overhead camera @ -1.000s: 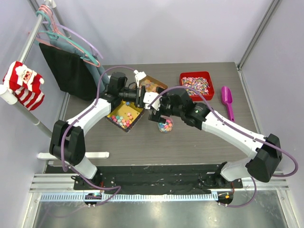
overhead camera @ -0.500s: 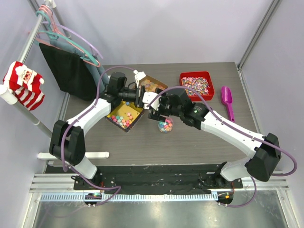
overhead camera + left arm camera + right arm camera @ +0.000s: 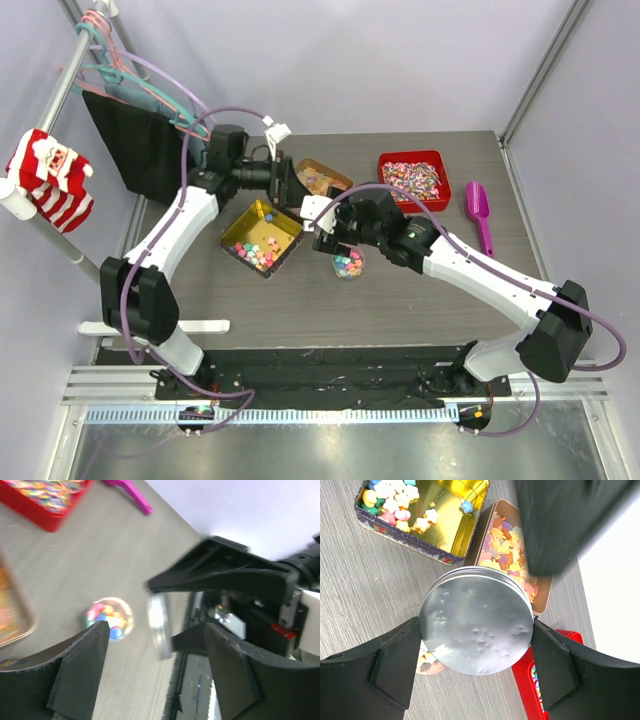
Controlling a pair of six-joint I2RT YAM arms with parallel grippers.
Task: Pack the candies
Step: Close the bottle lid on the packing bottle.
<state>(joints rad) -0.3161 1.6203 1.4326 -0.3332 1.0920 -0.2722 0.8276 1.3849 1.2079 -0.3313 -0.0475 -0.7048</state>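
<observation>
Over the jar (image 3: 130,620) of candies (image 3: 106,617), the right pincer (image 3: 476,635) clamps a steeply tilted lid (image 3: 476,615); left pincer (image 3: 156,647) gapes.

My right gripper (image 3: 476,630) clamps a round silver lid (image 3: 470,605) at mid-frame. At upper left, a gold tin (image 3: 445,515) holds candies (image 3: 390,505) bunched in its left corner; a red tray (image 3: 520,690) peeks in at lower right.
</observation>
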